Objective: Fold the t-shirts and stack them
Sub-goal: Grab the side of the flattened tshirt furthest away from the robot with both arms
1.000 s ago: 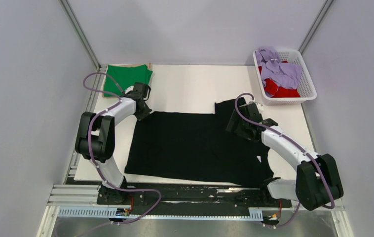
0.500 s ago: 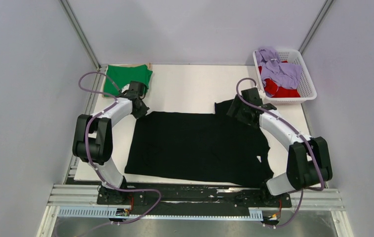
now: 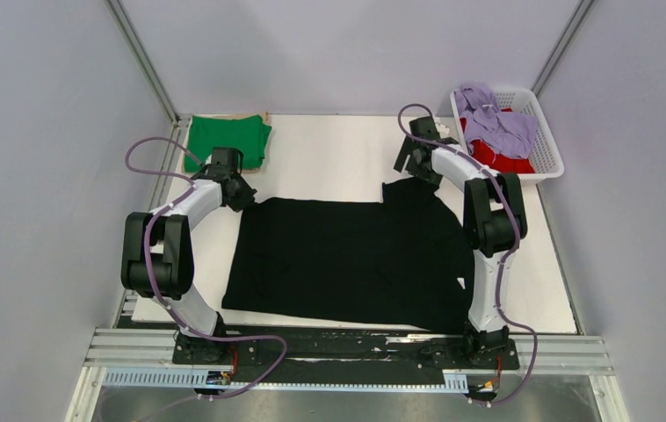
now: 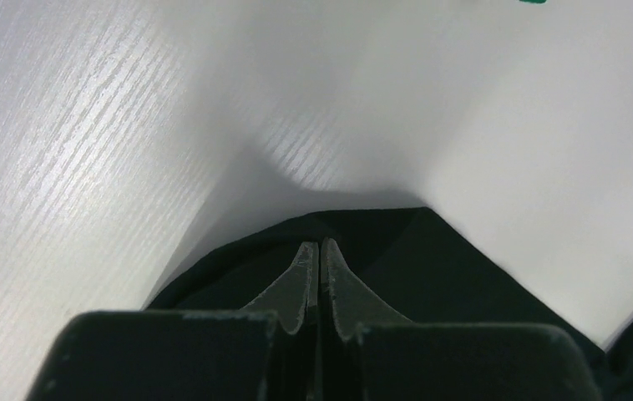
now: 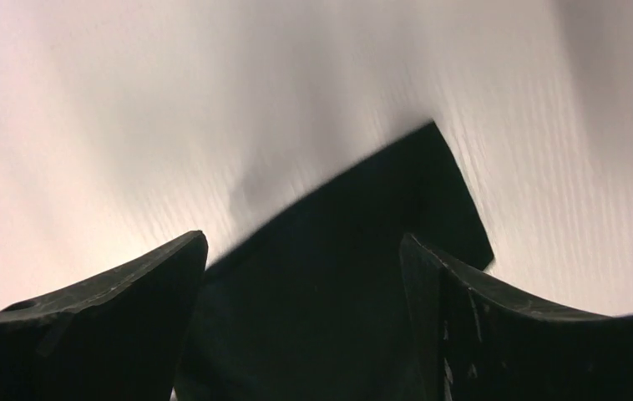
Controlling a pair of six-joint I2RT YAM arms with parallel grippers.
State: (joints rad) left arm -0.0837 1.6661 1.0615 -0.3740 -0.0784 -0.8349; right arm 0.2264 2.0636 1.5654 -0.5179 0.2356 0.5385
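"Where does the spread t-shirt (image 3: 347,259) lie?"

"Mid-frame on the surface (image 3: 329,154). The folded t-shirt (image 3: 224,141) sits at upper left and the basket (image 3: 547,149) at upper right, with heaped t-shirts (image 3: 496,132) in it."

"And the grippers?"

"The left gripper (image 3: 243,195) is at its upper-left corner. The right gripper (image 3: 407,167) is over its upper-right sleeve, left of the basket."

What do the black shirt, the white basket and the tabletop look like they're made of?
Black shirt: soft matte fabric, lying limp and wrinkled. Basket: probably white plastic, going by its moulded lattice walls. Tabletop: white with faint wood grain, likely laminate, though painted wood is possible.
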